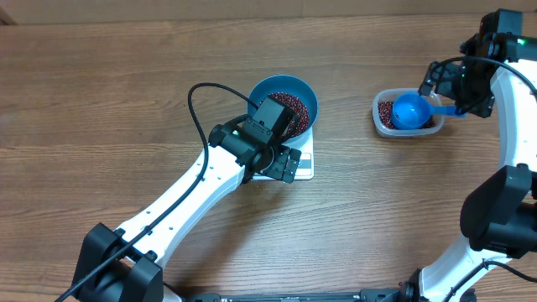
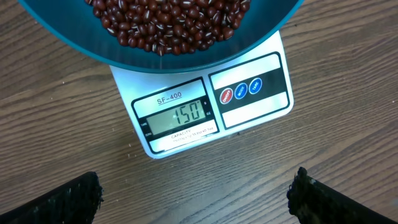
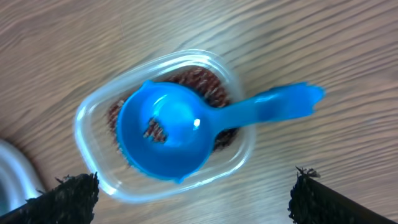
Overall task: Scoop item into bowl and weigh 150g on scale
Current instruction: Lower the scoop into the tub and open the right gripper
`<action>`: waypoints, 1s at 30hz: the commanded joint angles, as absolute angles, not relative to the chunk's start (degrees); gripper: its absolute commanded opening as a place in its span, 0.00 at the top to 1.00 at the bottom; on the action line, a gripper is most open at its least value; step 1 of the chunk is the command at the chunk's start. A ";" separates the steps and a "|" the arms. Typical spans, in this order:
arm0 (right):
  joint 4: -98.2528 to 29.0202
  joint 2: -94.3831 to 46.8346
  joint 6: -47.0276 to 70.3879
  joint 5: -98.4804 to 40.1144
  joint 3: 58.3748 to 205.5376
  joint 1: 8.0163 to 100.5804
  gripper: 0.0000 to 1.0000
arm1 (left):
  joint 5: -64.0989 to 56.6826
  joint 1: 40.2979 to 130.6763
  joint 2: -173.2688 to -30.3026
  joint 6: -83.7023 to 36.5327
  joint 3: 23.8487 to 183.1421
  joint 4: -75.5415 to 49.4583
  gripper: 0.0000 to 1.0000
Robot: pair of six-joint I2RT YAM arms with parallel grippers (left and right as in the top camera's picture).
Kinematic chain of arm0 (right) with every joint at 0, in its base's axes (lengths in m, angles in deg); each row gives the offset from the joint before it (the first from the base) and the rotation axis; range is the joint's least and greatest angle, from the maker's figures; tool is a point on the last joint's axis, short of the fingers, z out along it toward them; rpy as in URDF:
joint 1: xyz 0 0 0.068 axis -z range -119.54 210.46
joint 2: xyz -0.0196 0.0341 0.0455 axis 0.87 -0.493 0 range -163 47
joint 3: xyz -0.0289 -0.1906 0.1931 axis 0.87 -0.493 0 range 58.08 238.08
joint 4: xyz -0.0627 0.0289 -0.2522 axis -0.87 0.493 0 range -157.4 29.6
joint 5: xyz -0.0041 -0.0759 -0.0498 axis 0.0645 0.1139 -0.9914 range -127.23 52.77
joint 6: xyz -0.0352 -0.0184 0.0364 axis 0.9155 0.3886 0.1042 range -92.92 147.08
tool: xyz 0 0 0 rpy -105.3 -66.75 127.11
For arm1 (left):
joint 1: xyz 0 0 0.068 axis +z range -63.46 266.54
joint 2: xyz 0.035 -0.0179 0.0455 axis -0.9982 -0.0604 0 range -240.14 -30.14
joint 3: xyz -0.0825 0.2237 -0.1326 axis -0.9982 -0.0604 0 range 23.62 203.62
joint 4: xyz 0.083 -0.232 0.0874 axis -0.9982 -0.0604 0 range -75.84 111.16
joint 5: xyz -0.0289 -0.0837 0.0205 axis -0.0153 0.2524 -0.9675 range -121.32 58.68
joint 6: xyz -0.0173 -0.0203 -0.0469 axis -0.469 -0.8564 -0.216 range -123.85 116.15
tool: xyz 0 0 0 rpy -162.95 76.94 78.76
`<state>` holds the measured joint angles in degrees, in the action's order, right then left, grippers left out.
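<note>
beans (image 1: 294,107) fill the blue bowl (image 1: 270,85) on the white scale (image 2: 211,102) at the overhead frame's centre, and the display reads 150, so the weighing looks met; best to add nothing and keep both arms off the bowl. the scoop (image 3: 180,127) lies across the clear tub (image 3: 87,134) at upper right, a few beans in it. left gripper (image 2: 196,193) hovers spread wide over the display, empty. right gripper (image 3: 193,193) hangs released above the scoop, empty.
</note>
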<state>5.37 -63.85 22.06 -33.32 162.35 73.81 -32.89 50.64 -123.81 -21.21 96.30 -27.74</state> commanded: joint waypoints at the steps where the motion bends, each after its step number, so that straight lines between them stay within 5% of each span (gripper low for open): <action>1: 6.81 -63.26 23.02 -29.61 161.01 73.98 0.00 | -33.39 50.61 -123.59 -19.92 96.52 -27.87 0.00; 30: 7.25 -63.48 22.63 -29.63 158.57 73.98 0.00 | -33.39 50.61 -123.59 -19.92 96.52 -27.87 0.01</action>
